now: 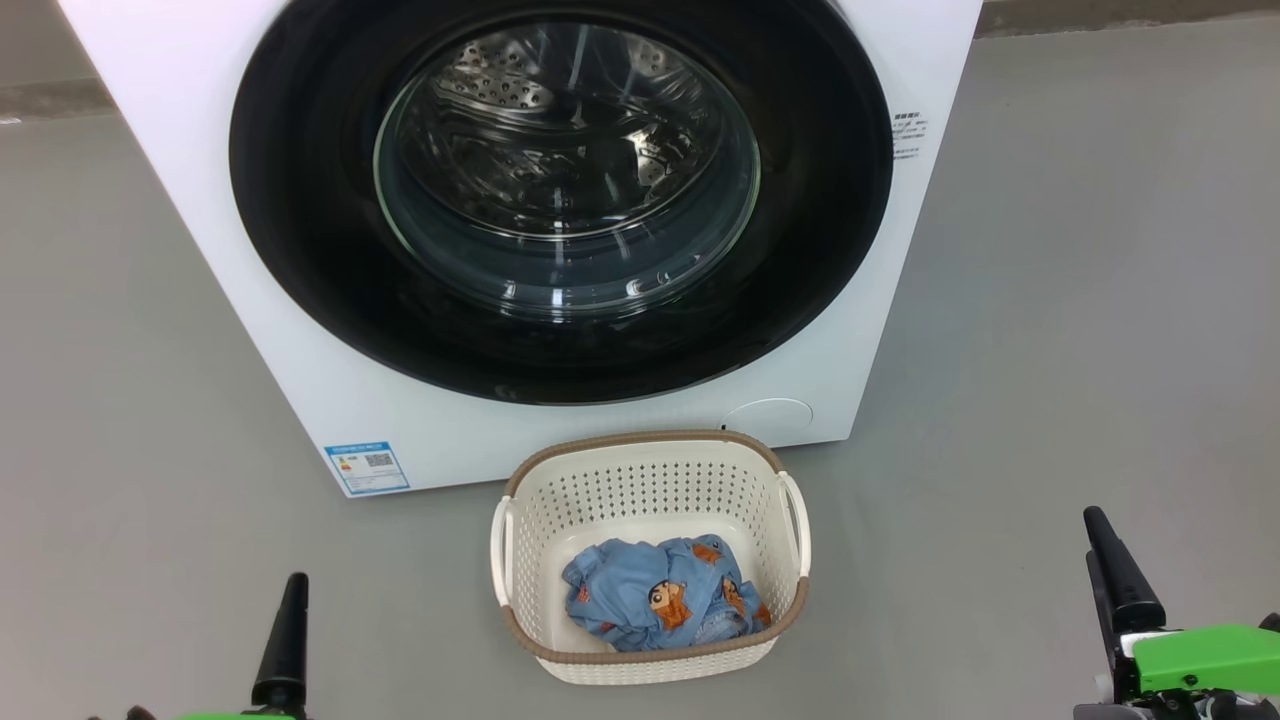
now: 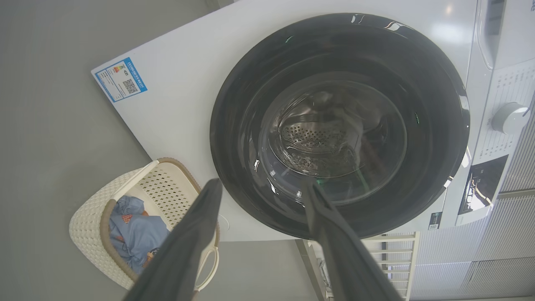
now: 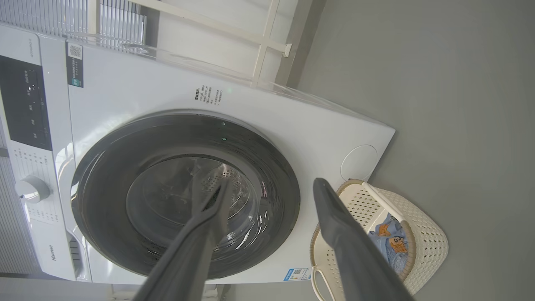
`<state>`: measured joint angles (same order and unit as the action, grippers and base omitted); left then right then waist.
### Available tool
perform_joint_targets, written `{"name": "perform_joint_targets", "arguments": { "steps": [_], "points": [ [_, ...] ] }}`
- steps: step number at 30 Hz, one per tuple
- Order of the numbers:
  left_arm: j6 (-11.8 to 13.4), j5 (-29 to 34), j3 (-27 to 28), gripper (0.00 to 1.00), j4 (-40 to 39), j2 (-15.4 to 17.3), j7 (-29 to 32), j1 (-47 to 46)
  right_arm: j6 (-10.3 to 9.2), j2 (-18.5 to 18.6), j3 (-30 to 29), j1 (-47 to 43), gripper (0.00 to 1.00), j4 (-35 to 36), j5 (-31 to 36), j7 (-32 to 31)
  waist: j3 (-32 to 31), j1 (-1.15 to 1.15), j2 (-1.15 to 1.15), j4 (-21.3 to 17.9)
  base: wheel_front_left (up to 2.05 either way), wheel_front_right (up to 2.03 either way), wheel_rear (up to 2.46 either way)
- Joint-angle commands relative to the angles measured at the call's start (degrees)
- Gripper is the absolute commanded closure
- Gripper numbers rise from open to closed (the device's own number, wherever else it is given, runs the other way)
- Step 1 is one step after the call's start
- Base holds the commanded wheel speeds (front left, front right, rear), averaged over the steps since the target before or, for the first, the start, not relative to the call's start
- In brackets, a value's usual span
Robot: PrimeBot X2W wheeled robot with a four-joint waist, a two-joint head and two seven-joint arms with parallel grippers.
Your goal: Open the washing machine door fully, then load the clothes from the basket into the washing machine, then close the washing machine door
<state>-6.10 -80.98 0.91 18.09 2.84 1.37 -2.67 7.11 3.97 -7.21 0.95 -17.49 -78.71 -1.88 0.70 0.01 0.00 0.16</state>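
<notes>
The washing machine (image 1: 170, 140) stands white and large straight ahead. The washing machine door (image 1: 565, 180) lies flat against its front, and the steel drum shows through the glass. On the floor in front of it sits the basket (image 1: 640, 470) with the clothes (image 1: 655, 595), a crumpled light-blue garment, in its bottom. My left gripper (image 2: 262, 186) is open and empty, well short of the door (image 2: 338, 125). My right gripper (image 3: 272, 183) is open and empty too, apart from the door (image 3: 121, 175) and the basket (image 3: 422, 234). One dark finger (image 1: 285, 640) rises at the lower left and another finger (image 1: 1120, 580) at the lower right.
Grey floor (image 1: 1050, 350) spreads on both sides of the machine and around the basket. A control panel with a round knob (image 2: 508, 117) runs along the machine's top. A white rack (image 3: 259, 46) and slatted wall panels stand beside the machine.
</notes>
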Motion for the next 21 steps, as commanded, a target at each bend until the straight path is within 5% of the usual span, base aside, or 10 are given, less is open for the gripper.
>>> {"name": "perform_joint_targets", "arguments": {
  "steps": [1, 21],
  "points": [
    [0.16, 1.73, 0.44, 0.0, -1.34, 1.07, -0.59, -2.93, 0.11, 1.15, 0.41, 2.6, 0.0, 1.71, 1.7, 0.64, 0.0, 0.0, 0.0, 0.0, 0.0, 0.0, 0.0],
    [2.3, 23.29, -1.6, 0.0, -2.39, 1.96, -3.97, -3.2, 0.17, 1.52, -0.01, 2.08, 0.0, 3.34, 24.83, 2.74, -0.52, -0.01, 0.0, 0.27, 0.0, 0.0, 0.0]
  ]
}}
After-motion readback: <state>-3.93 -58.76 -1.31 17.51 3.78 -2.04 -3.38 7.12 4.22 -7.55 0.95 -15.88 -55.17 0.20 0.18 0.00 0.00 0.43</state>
